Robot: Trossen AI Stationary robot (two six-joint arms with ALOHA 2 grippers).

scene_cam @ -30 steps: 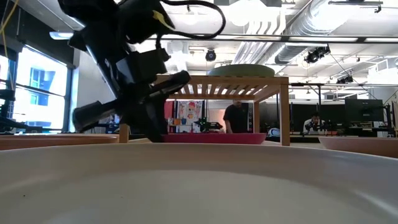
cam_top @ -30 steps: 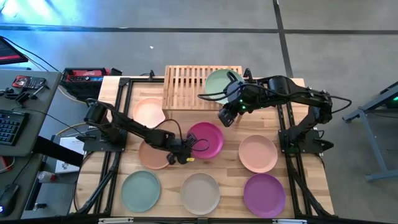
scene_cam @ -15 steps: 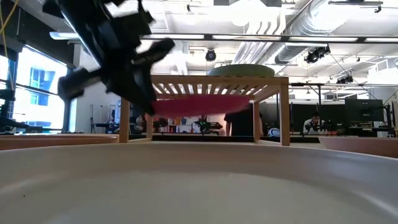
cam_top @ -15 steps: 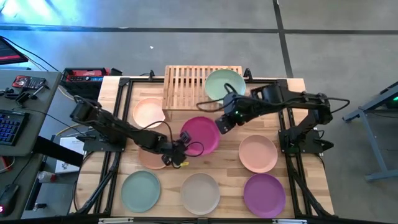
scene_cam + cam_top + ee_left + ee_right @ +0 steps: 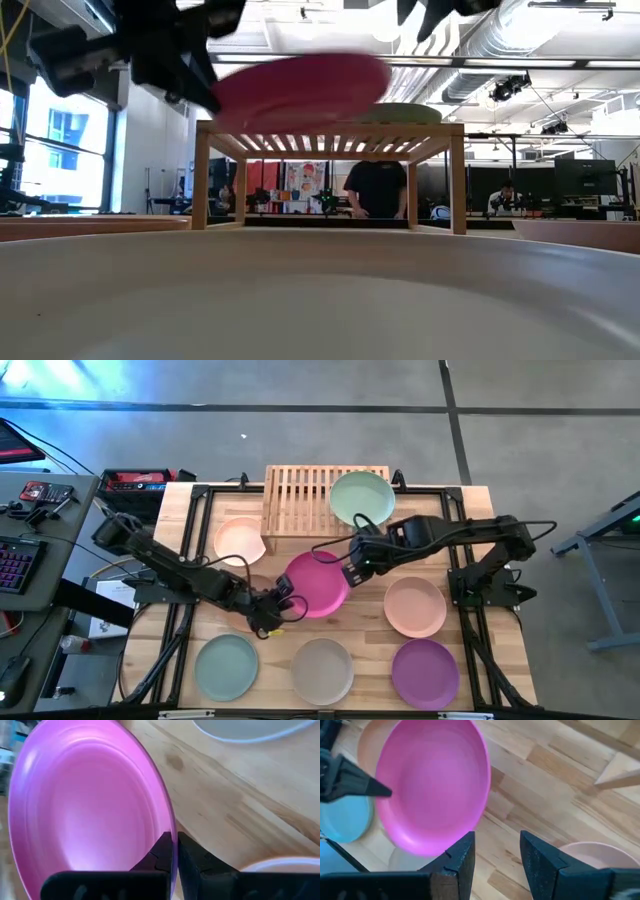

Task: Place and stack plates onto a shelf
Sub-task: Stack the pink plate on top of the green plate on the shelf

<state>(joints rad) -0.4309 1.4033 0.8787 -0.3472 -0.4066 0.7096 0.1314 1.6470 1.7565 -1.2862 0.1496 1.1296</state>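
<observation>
My left gripper [image 5: 281,606] is shut on the magenta plate [image 5: 317,585], which hangs in the air over the table's middle; in the low view the plate [image 5: 300,85] shows above the shelf's top. My right gripper [image 5: 495,854] stands open just beside the plate's far right rim [image 5: 479,815], nothing between its fingers. The light wooden shelf [image 5: 297,500] stands at the far edge with a mint plate [image 5: 362,498] resting flat on its slats. A tan plate [image 5: 236,615] lies mostly hidden under my left arm. My left gripper pinches the magenta plate's rim [image 5: 171,827] on its near left side, one finger on the upper face and one on the underside. The fingers come slanting down from the table's left. The plate is lifted clear of the table and tilted.
On the table lie a pale pink plate [image 5: 240,540], a peach one [image 5: 415,607], a sage green one [image 5: 226,665], a beige one [image 5: 322,670] and a purple one [image 5: 425,673]. The shelf's left half is bare. A person stands in the room behind the shelf [image 5: 375,190].
My left gripper has risen and drawn back a little toward the table's left, carrying the magenta plate from the tabletop up clear of it, now tilted. My right gripper has come down from near the shelf toward the plate's far right rim, rolling as it went.
</observation>
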